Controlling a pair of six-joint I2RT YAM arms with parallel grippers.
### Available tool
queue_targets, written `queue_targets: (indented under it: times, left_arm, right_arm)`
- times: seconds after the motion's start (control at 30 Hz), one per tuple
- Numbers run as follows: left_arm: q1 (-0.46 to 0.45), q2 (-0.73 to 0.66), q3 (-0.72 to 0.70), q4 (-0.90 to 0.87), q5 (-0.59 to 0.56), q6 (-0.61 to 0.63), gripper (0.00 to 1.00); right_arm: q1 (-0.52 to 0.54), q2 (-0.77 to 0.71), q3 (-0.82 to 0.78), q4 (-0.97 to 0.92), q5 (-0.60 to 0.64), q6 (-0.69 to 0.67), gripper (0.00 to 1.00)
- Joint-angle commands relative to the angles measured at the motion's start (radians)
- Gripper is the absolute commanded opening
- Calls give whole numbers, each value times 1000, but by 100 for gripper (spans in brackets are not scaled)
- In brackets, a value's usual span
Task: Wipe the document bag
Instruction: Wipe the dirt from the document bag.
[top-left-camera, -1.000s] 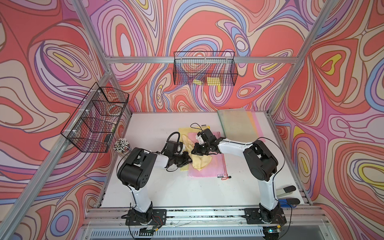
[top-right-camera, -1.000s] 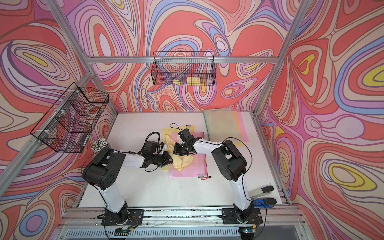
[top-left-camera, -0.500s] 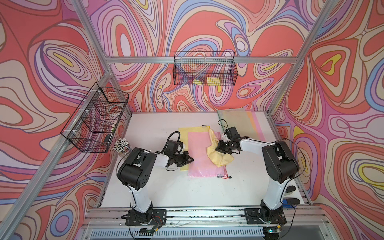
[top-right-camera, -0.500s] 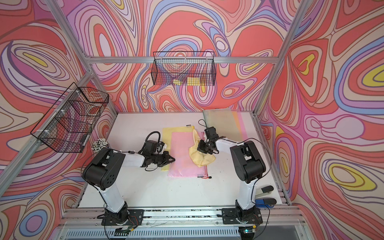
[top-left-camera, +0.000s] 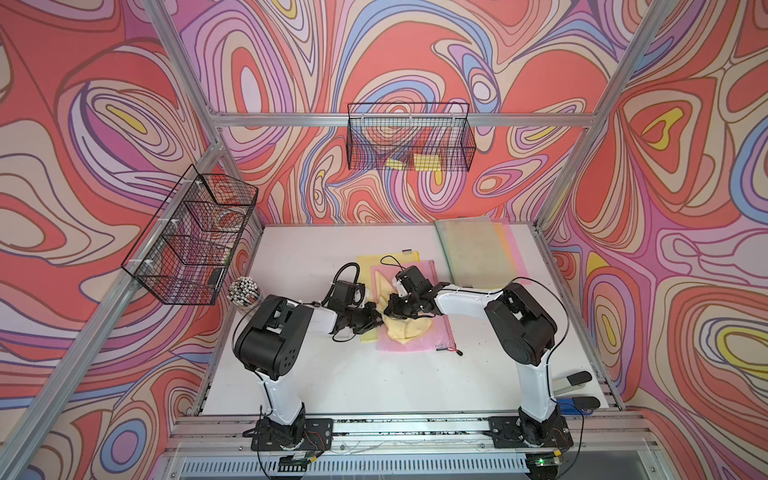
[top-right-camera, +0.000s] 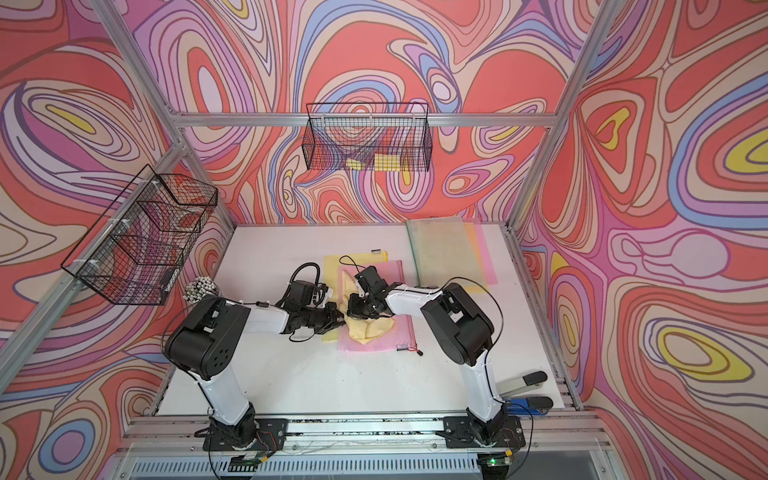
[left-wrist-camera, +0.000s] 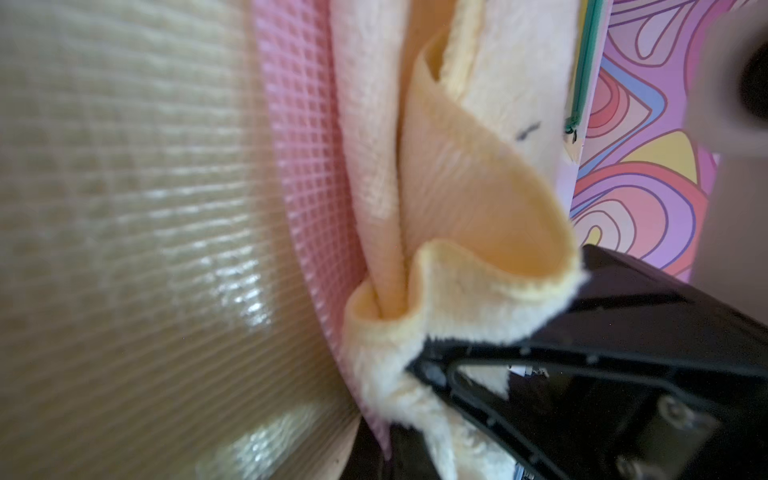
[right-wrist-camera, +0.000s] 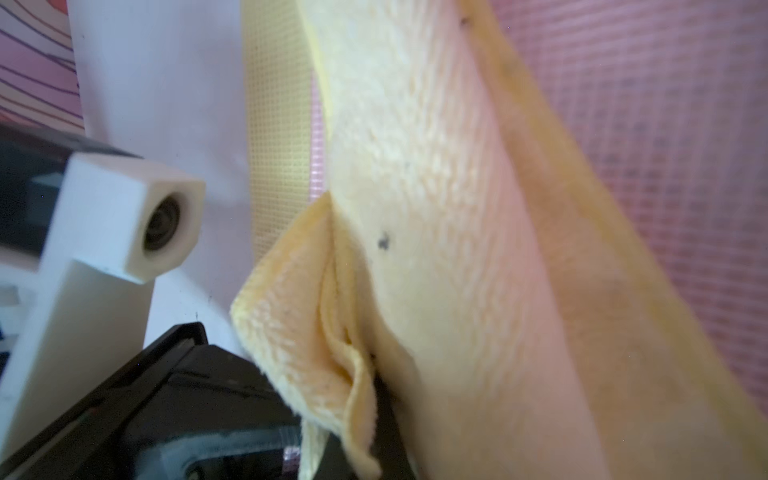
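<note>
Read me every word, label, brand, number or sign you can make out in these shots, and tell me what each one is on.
Nothing can be read in any view.
Yellow pads in the back wire basket: no writing that can be made out; too small.
Pink document bag: only a mesh grid, no print.
Yellow cloth: a few dark specks, no letters.

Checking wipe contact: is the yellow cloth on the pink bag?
Yes, the yellow cloth lies bunched on the pink bag in a top view.
</note>
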Motion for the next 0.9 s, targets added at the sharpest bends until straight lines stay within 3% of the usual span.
queue_targets:
  times: [0.0, 0.27, 0.43, 0.53, 0.77, 0.87]
  left_arm:
    - [1, -11, 15, -11, -26, 9, 0]
    - [1, -21, 23, -20, -29, 12, 0]
    - [1, -15, 23, -17, -32, 8, 0]
    - [1, -5, 22, 7, -32, -10, 0]
    - [0, 11, 45, 24, -49, -46, 0]
    - [0, 19, 62, 19, -62, -50, 0]
  right_arm:
    - [-19, -14, -96, -31, 53, 42, 0]
    - [-225, -191, -382, -38, 86, -1, 0]
    - [-294, -310, -411, -113, 126, -56, 0]
    - [-273, -325, -405, -58, 64, -25, 0]
    - [-11, -168, -222, -15, 61, 52, 0]
    - [51, -104, -189, 47, 30, 102, 0]
